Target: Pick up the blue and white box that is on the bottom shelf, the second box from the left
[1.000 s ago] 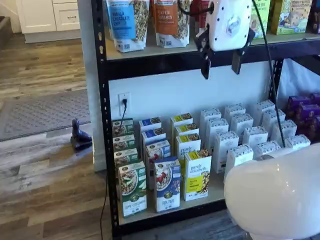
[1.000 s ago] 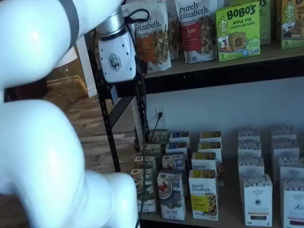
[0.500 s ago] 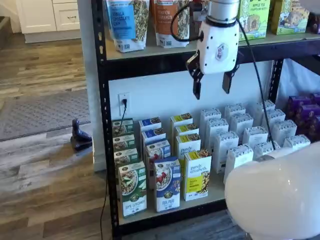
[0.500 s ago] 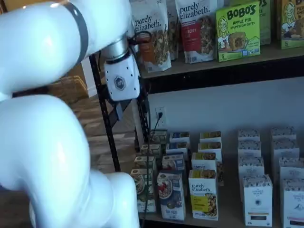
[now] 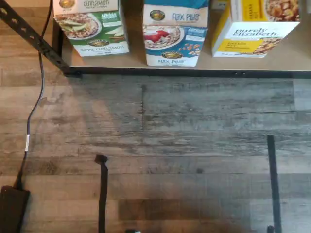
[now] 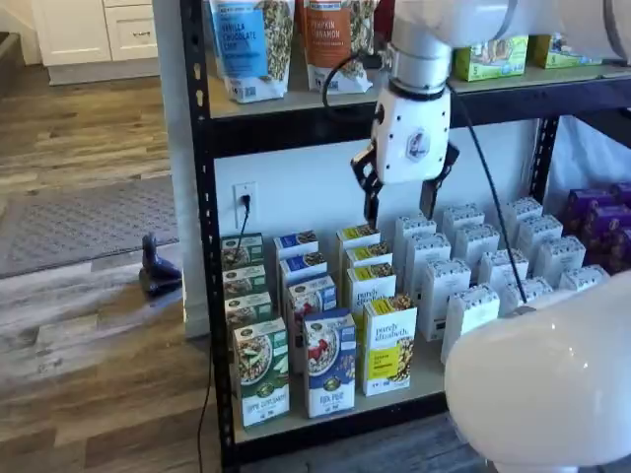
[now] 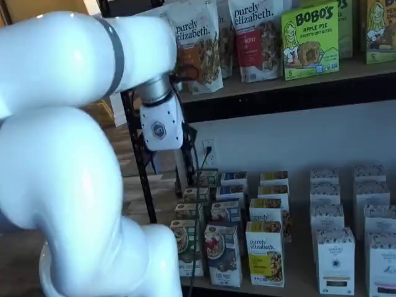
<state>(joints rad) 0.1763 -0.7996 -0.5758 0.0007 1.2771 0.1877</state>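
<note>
The blue and white box (image 6: 329, 365) stands at the front of the bottom shelf (image 6: 426, 378), between a green and white carton (image 6: 261, 372) and a yellow and white carton (image 6: 389, 345). It also shows in a shelf view (image 7: 223, 253) and in the wrist view (image 5: 175, 31). My gripper (image 6: 401, 202) hangs in front of the rack, just under the upper shelf beam, above and to the right of the box. A gap shows between its two black fingers and it holds nothing. In a shelf view only its white body (image 7: 161, 127) shows plainly.
More blue, green and yellow cartons stand in rows behind the front ones. White cartons (image 6: 473, 266) and purple boxes (image 6: 601, 217) fill the shelf's right side. Bags (image 6: 251, 44) stand on the upper shelf. A cord and adapter (image 5: 12, 208) lie on the wood floor. My white arm link (image 6: 542, 384) bulks at the lower right.
My gripper has come down and to the left in front of the rack, from the upper shelf's level to just below its beam. The boxes have not moved.
</note>
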